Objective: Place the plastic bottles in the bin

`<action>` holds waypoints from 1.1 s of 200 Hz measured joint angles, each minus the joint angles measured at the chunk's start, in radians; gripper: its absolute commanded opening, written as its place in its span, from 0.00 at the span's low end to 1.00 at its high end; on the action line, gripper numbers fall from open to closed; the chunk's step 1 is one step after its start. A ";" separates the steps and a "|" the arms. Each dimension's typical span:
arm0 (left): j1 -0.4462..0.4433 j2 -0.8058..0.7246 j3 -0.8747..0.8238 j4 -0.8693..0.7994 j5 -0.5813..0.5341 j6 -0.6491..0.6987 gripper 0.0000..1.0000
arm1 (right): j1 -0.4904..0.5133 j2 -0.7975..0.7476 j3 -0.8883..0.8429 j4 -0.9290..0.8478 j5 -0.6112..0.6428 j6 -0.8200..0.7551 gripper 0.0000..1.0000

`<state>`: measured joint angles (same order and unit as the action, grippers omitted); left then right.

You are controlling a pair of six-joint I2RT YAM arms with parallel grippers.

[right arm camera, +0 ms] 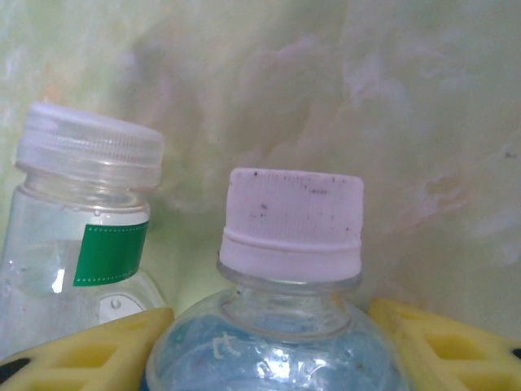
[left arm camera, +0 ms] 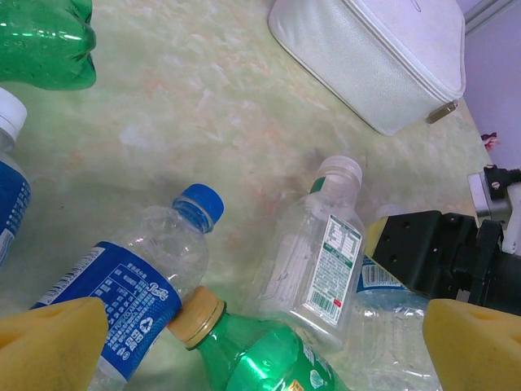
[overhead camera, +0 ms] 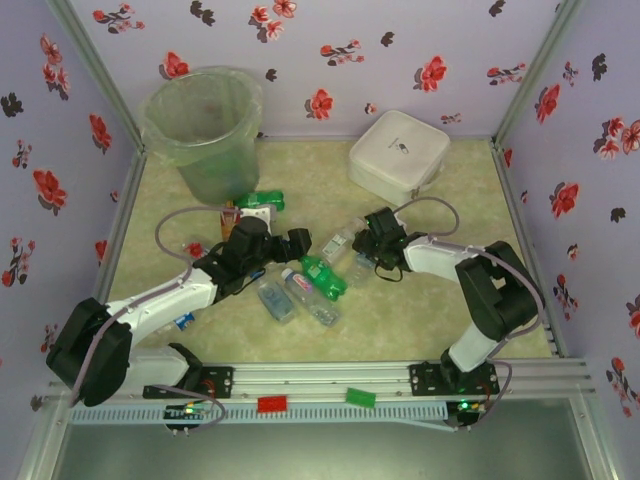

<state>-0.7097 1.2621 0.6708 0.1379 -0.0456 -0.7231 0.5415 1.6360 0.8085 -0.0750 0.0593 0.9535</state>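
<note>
Bottles (overhead camera: 300, 280) first: a loose heap lying flat mid-table (overhead camera: 450, 320) between the two arms, with a green one (overhead camera: 262, 202) and an orange-red one (overhead camera: 228, 212) off by the foot of the bin (overhead camera: 205, 125).

Now the right gripper (right arm camera: 269, 314). Its yellow pads (right arm camera: 89, 346) sit either side of the shoulder of a white-capped bottle (right arm camera: 289, 244), clear with a blue label. They are hard up against it, but biting or only brushing I can't tell. Just beside it lies a green-label bottle (right arm camera: 81, 244), also clear. Over on the other side, the left gripper (left arm camera: 264, 326) hangs spread wide above a blue-capped bottle (left arm camera: 146, 277) and a gold-capped green bottle (left arm camera: 260, 354), holding nothing.

Handling, as I read it: these look empty, so light, thin-walled, springy and slick. Squeeze hard and the wall should dent. Squeeze soft and a round body may squirt out or roll. The shoulder just under the cap is likely the stiffest place to grab, and that's where the right pads are. Across the label at mid-body would serve too.

Room to move: the neighbours lie touching or nearly so, and a lift could nudge the green-label bottle. The bin stands in the far left corner, well apart from the right arm and beyond the left arm. It is tall, so a bottle must go up and over the rim. The white box (overhead camera: 398, 155) sits just behind the right gripper, and the flowered walls (overhead camera: 590, 110) close three sides. Bare tabletop opens at near right.
</note>
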 measured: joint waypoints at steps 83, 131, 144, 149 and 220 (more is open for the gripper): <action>0.000 0.023 0.048 0.044 0.153 0.101 1.00 | 0.000 -0.181 0.095 -0.003 -0.053 -0.076 0.49; -0.038 0.116 0.108 0.117 0.365 0.129 1.00 | 0.038 -0.198 0.150 0.035 -0.114 -0.117 0.48; -0.061 0.147 0.126 0.117 0.394 0.133 1.00 | 0.053 -0.198 0.150 0.042 -0.124 -0.124 0.47; -0.069 0.158 0.132 0.116 0.403 0.136 1.00 | 0.057 -0.198 0.150 0.045 -0.127 -0.127 0.47; -0.092 0.234 0.174 0.117 0.456 0.138 0.93 | 0.074 -0.198 0.150 0.059 -0.142 -0.143 0.46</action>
<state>-0.8017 1.4963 0.8448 0.2554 0.4107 -0.5846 0.6151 1.4376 0.9585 -0.0158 -0.0826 0.8108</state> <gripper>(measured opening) 0.953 0.588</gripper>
